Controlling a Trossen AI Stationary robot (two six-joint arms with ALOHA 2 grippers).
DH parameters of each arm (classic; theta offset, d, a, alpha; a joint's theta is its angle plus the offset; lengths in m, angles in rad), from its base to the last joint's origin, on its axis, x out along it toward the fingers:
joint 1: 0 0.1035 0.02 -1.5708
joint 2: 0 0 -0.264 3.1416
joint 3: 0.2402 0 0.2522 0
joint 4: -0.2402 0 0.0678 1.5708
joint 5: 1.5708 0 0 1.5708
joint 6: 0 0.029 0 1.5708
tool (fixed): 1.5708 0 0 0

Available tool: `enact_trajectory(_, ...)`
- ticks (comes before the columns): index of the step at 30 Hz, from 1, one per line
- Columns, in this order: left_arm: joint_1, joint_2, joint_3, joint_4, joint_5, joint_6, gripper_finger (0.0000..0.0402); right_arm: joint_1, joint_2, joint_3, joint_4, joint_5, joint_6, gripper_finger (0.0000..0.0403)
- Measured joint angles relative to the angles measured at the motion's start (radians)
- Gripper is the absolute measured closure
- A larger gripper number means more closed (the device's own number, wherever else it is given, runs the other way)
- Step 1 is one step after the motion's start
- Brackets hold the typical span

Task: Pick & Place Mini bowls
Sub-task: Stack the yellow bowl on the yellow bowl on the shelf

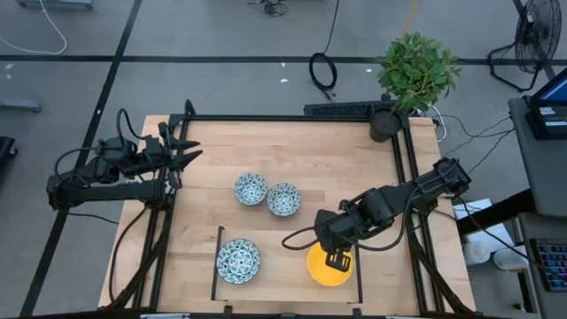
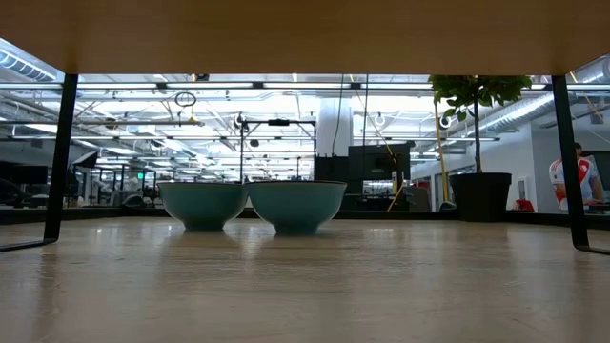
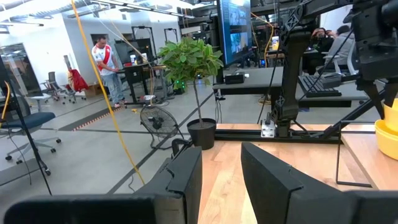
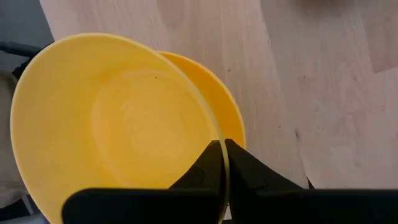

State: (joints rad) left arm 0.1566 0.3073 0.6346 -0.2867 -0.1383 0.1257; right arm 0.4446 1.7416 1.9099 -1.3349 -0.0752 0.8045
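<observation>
Wooden table [image 1: 292, 151], pale planks, dark frame round it; taken as the landmark for all below.

Left arm [image 1: 106, 173] lies along the table's left edge, idle. Left gripper [image 1: 188, 158] sits over that edge, near the far-left corner, fingers [image 3: 186, 177] parted with a clear gap, nothing between them.

Right arm [image 1: 399, 199] reaches in from the table's right side toward the near edge. Right gripper [image 1: 337, 260] hangs over the near-right part of the table, jaws pinched tight on the rim of a yellow bowl [image 4: 112, 118]. That bowl is tilted, lying over a second yellow bowl [image 4: 217, 102] beneath it; whether the two touch cannot be told.

Potted plant [image 1: 412, 75], dark pot, at the table's far-right corner.

Three blue-patterned bowls: two [image 1: 251, 189] [image 1: 283, 199] side by side near the table's middle, upright, just beside each other; the third [image 1: 238, 260] alone toward the near edge, left of the yellow pair.

Person in a red-and-white shirt [image 3: 111, 62] stands in the room well beyond the table.
</observation>
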Motion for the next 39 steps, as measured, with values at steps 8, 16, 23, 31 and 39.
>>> enact_trajectory(8, 0.000, 0.000, 0.000, 0.000, 0.000, 0.000, 0.0284, 0.000, -0.001, -0.027, 0.024, -0.004, -0.005, 0.0403)
enact_trajectory(16, 0.000, 0.000, 0.000, 0.000, 0.000, 0.000, 0.0284, 0.000, 0.000, -0.095, 0.071, -0.061, -0.006, 0.0403)
enact_trajectory(23, 0.000, 0.000, 0.000, 0.000, 0.000, 0.000, 0.0284, 0.000, 0.000, -0.097, 0.083, -0.061, -0.007, 0.0400)
enact_trajectory(31, 0.000, 0.000, 0.000, 0.000, 0.000, 0.000, 0.0284, 0.000, 0.000, -0.097, 0.083, -0.060, -0.006, 0.0378)
enact_trajectory(39, 0.000, 0.000, 0.000, 0.000, 0.000, 0.000, 0.0284, -0.001, -0.010, -0.097, 0.082, -0.060, 0.022, 0.0326)
